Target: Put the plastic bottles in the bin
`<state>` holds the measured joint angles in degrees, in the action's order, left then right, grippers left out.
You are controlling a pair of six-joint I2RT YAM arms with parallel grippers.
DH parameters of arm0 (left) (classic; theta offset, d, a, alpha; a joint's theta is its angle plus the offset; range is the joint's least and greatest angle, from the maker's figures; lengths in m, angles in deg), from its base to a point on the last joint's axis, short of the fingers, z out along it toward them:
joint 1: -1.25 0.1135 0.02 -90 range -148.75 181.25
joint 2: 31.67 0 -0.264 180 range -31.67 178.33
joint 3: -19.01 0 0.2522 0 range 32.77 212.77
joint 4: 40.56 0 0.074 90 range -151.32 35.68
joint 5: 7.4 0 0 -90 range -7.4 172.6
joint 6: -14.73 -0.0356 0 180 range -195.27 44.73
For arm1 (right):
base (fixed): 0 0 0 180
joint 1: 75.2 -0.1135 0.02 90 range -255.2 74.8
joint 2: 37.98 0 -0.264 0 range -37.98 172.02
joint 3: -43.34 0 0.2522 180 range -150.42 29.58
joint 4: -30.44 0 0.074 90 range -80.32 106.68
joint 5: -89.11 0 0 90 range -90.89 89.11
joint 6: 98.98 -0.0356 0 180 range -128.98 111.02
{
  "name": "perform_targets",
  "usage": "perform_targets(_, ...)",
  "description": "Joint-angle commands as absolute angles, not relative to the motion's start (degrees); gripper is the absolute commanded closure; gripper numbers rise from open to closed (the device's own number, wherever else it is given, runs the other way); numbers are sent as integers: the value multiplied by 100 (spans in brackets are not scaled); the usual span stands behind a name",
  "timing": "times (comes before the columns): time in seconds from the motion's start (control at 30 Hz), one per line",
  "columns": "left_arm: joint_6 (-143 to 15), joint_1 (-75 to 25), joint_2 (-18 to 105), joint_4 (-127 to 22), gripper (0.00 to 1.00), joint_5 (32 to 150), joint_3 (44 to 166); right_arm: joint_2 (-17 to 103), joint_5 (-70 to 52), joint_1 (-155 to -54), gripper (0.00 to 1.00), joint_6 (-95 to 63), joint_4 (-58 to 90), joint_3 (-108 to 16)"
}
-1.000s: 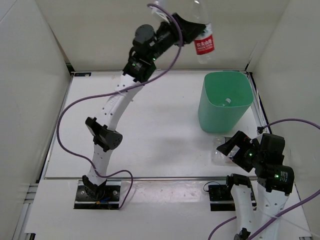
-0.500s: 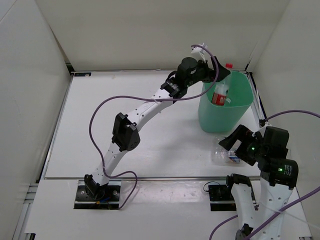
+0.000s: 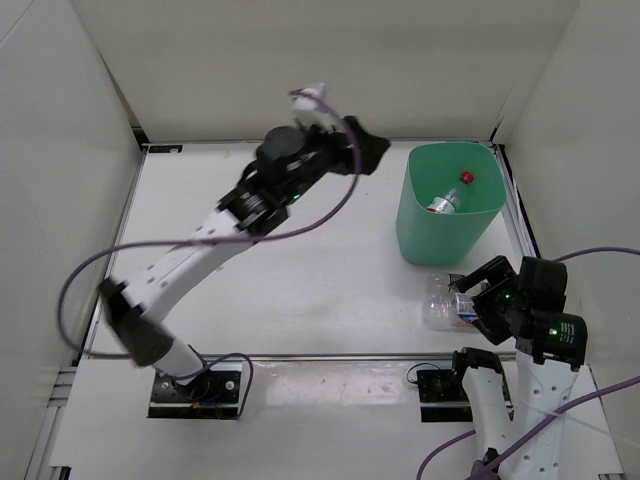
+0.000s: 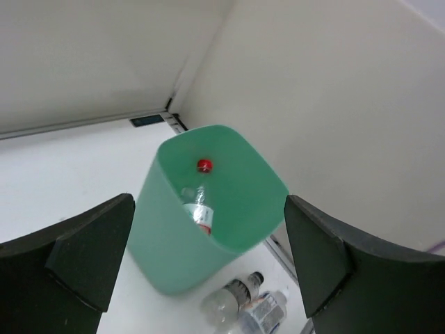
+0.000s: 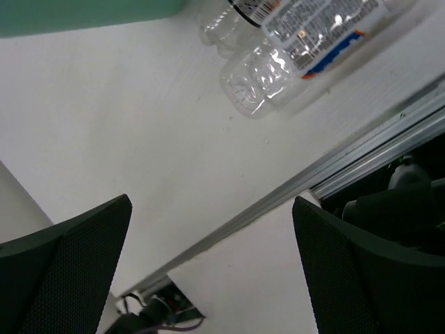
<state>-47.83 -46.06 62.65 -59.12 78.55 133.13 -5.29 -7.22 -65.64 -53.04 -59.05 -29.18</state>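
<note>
Near edge: right gripper spread wide, empty, angled over two bottles lying side by side just in front of bin, prob. lining up next pick. Farther: red-cap bottle inside bin. Left gripper spread apart, empty, near bin's left side.

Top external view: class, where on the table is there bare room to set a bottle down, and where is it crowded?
Bare: the wide middle of the table between the left arm and the bin. Crowded: the near side of the bin, where two bottles lie.
</note>
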Motion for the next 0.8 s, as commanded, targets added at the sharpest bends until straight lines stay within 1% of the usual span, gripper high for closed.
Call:
perform_targets(0.0,-4935,-4482,4843,-6143,0,7057,11859,-634,-449,-6597,0,-6557,-5769,-2615)
perform_targets(0.03,-4865,-4428,4292,-6222,0,6917,11194,-547,-502,-6597,0,-6915,-5637,-2422)
perform_targets(0.13,-4645,-4235,3376,-6590,0,6671,10207,-231,-555,-6597,0,-7462,-5575,-2158)
perform_targets(0.27,-4592,-4112,2689,-7047,0,6617,9537,69,-538,-6597,0,-7655,-5276,-1806)
perform_targets(0.47,-4592,-4006,2292,-7602,0,6441,9280,350,-669,-6597,0,-8158,-4609,-1068)
perform_targets(0.77,-4724,-3717,2238,-7892,0,6441,9280,1325,-467,-6466,0,-8168,-4002,-795)
